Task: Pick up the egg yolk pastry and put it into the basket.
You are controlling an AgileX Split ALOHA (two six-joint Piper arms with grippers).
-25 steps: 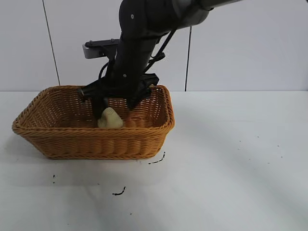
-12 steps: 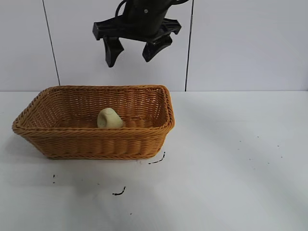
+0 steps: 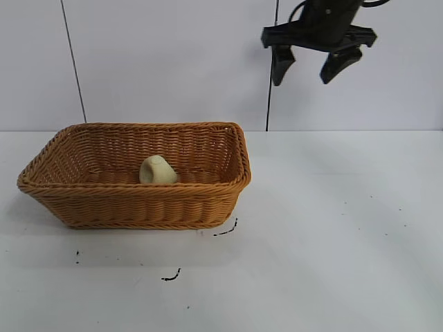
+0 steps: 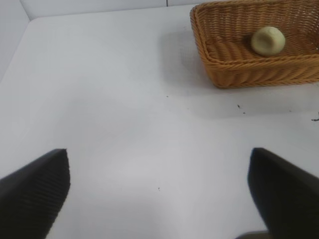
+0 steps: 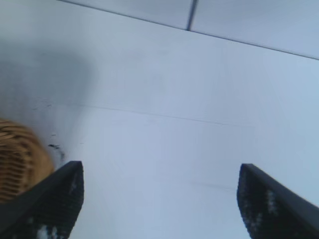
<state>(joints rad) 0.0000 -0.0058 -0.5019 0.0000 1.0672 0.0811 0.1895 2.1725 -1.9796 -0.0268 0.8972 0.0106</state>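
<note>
1. Pastry (image 3: pixel 158 170) sits inside the basket (image 3: pixel 138 204), near mid floor.
2. Right gripper (image 3: pixel 318 63) up high, right of basket, fingers wide, nothing held.
3. Left gripper (image 4: pixel 159 191) over bare table (image 4: pixel 124 124), spread wide, empty.

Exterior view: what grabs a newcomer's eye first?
The wicker basket on the left half of the white table, with the pale egg yolk pastry lying inside it near the middle. Next, the right gripper, open and empty, hanging high in the air to the right of the basket. The left gripper is open too, over bare table away from the basket.
</note>
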